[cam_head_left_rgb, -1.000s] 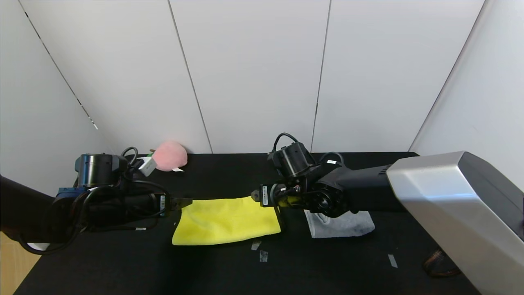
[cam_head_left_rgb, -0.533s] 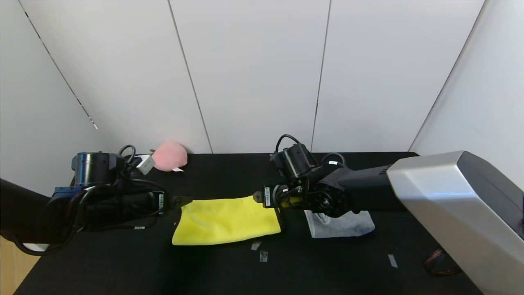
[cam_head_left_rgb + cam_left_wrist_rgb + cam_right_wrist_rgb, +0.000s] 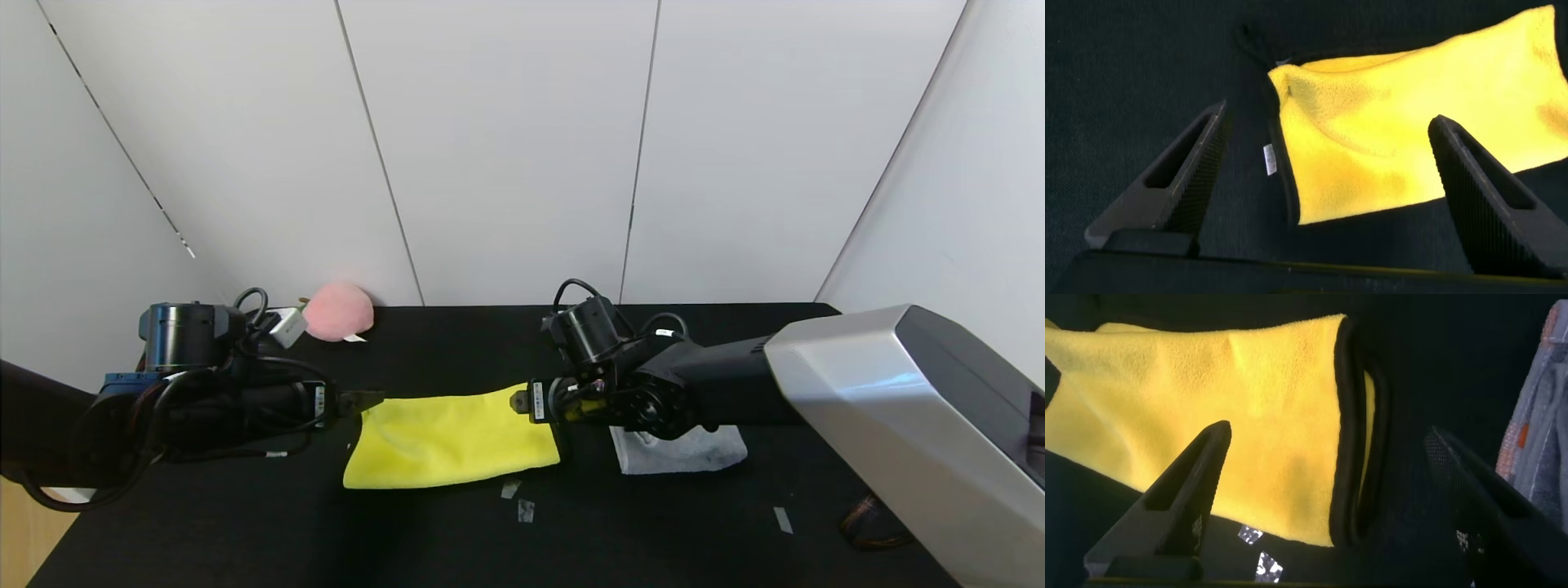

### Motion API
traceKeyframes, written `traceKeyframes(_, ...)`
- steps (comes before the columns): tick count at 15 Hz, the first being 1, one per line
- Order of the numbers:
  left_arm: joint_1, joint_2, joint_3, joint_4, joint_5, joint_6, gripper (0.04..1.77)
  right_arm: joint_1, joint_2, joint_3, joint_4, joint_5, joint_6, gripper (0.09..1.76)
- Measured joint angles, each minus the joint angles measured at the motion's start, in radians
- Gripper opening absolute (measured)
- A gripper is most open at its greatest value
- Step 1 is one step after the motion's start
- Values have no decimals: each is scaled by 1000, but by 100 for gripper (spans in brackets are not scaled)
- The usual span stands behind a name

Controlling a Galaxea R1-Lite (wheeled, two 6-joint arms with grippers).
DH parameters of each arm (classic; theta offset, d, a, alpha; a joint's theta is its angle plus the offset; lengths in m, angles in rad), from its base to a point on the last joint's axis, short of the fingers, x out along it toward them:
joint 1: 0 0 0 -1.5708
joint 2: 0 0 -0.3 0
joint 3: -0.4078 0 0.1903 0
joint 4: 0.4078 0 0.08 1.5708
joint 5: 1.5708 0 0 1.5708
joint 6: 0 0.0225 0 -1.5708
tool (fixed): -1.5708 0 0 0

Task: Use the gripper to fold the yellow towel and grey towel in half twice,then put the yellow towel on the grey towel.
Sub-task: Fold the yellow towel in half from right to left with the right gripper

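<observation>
From the head camera, your bright yellow plush cloth with thin black edging, the yellow towel (image 3: 451,441), lies flat in a folded strip on the black table (image 3: 245,531), and that's our landmark. Your left gripper (image 3: 369,401) sits right at the towel's far-left corner, well above the table. Your right gripper (image 3: 519,401) is at the towel's far-right corner, its arm reaching in from the right. Just right of the yellow towel, apart from it, lies the folded grey terry towel (image 3: 682,451), partly under the right arm. Well behind the yellow towel's left end, against the white wall panels (image 3: 506,147), rests a pink round plush toy (image 3: 337,310). A few small tape scraps (image 3: 518,500) sit just in front of the towel.

Over to your left wrist camera: the left gripper (image 3: 1327,192) has its fingers (image 3: 1188,175) spread wide, holding nothing, with the yellow towel's (image 3: 1413,139) black-edged end and a small white tag lying between them on the table.

Now your right wrist camera: the right gripper (image 3: 1327,486) is spread wide too, nothing gripped. The yellow towel's (image 3: 1225,416) doubled black-edged end lies between its fingers, and the grey towel (image 3: 1543,433), showing orange marks, is off beyond the far finger.
</observation>
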Motion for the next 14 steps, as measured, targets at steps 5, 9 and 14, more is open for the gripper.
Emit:
traceKeyframes(5,0,-5,1,5,0,0,170,14,29,1,0,0,29,170)
traceKeyframes(9,0,-5,1,5,0,0,171,26,48,1,3,0,31,170)
traceKeyframes(14,4,-5,4,4,0,-1,171,37,63,-7,47,1,48,170)
